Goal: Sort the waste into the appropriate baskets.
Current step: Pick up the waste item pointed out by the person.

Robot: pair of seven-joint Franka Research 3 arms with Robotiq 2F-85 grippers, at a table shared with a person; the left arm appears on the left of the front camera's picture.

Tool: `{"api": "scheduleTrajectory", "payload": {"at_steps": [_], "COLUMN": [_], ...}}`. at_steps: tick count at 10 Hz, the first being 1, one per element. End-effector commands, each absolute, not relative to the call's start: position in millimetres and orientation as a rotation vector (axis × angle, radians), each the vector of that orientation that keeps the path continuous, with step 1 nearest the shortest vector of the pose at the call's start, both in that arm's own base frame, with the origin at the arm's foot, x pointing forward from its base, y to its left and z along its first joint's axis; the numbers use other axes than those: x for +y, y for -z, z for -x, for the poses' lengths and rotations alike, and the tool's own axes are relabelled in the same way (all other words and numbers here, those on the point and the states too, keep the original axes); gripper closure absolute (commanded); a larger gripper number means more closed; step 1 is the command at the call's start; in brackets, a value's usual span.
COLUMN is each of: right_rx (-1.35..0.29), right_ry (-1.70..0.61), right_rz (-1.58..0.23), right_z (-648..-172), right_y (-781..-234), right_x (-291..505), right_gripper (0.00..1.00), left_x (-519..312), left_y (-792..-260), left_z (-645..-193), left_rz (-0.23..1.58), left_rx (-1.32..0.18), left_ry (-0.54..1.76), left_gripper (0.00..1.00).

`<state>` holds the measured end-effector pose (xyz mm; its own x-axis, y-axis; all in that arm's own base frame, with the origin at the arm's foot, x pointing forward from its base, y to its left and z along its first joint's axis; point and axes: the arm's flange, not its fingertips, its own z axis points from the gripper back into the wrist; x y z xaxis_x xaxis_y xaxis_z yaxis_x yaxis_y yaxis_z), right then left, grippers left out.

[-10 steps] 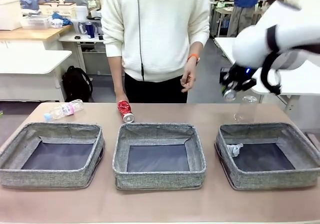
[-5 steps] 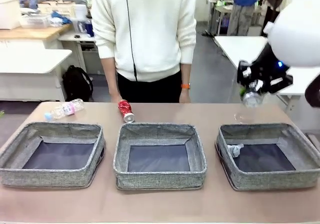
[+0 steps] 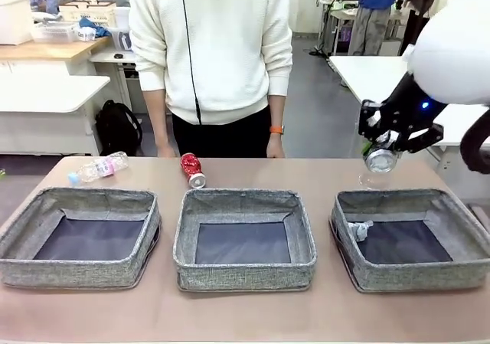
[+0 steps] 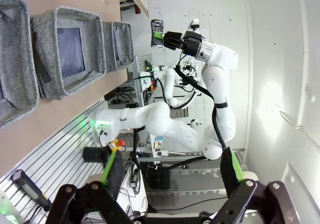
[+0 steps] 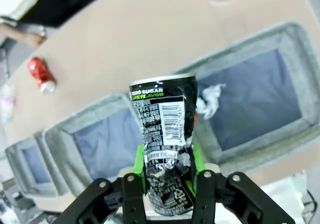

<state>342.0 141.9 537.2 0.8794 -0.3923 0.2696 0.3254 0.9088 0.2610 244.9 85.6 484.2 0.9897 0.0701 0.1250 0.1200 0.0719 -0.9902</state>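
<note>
Over the desk's (image 3: 230, 317) right end, right pincer (image 3: 385, 141) clamps crushed dark can (image 3: 380, 158).
Wrist view shows its barcode (image 5: 171, 118); left pincer (image 4: 170, 166) apart.

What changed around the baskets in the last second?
The right gripper, clamped on the crushed dark can throughout, carried it toward the robot's right and up, near the far side of the right basket. The person shifted toward the robot's left and lowered a hand. The red can, blue-capped bottle and paper wad stayed put.
</note>
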Motion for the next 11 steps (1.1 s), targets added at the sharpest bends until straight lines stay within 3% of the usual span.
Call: {"api": "scheduleTrajectory", "payload": {"at_steps": [1,3,6,11], "right_rx": [-0.343,-0.265,-0.200,-0.095], "right_ry": [0.316,0.275,0.299,0.246], "right_rz": [-0.154,-0.063,-0.070,-0.024], "right_z": [-338,-328,-294,-239], "right_y": [-577,-639,-701,-735], "right_x": [193,260,351,402], "right_gripper": [0.60,0.60,0.60,0.60], "left_x": [84,84,84,84], "left_y": [-485,-485,-485,-485], "left_z": [-244,-244,-244,-244], "left_rz": [1.510,1.510,1.510,1.510], "left_rx": [-0.174,-0.174,-0.174,-0.174], "left_ry": [0.051,0.051,0.051,0.051], "left_gripper": [0.00,0.00,0.00,0.00]}}
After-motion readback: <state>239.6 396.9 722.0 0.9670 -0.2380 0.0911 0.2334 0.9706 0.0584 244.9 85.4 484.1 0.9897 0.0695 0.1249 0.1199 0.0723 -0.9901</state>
